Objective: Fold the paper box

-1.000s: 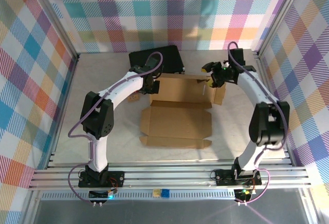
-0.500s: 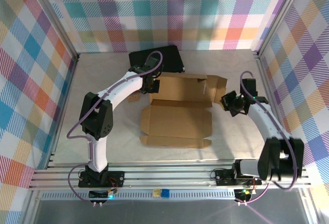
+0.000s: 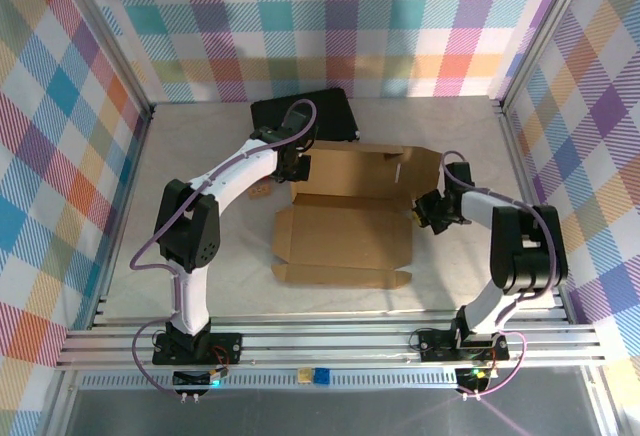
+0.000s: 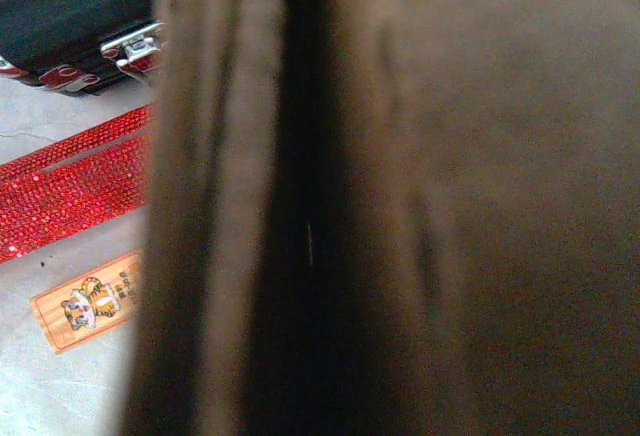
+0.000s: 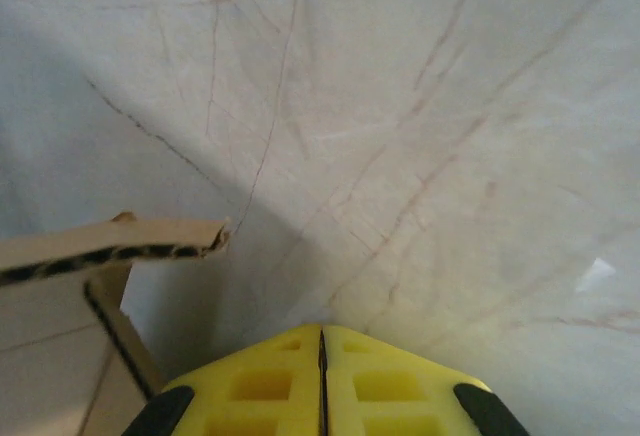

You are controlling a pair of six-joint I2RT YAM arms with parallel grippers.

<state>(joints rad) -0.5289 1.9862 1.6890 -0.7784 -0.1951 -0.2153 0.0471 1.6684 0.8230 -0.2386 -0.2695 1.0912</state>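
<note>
The paper box lies opened out at the middle of the top view, its near flap flat toward the lower edge. Just right of centre, at the box's right edge, the right gripper has its yellow jaws pressed together on nothing, probably ready to nudge the side flap upward. Farther up, the left gripper sits at the box's upper left corner, jaws closed, seemingly pinching the cardboard to steady the rear panel. Beyond lies the black case.
</note>
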